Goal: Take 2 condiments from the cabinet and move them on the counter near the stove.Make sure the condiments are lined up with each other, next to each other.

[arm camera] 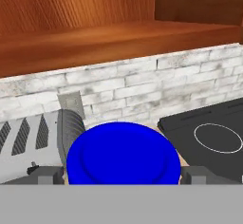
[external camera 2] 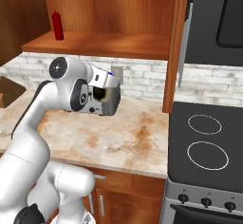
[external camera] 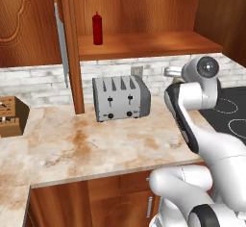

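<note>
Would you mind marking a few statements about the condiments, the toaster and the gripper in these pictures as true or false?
1. The red squeeze bottle stands upright on the cabinet shelf. True.
2. The toaster has two slots. False: four.
3. The jar's blue lid sits between the gripper fingertips. True.
4. The stove lies left of the toaster. False: it is to the right.
5. Two condiments stand on the shelf. False: one, the red bottle.

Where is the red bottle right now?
The red bottle stands upright on the cabinet shelf, up above the toaster.
</note>
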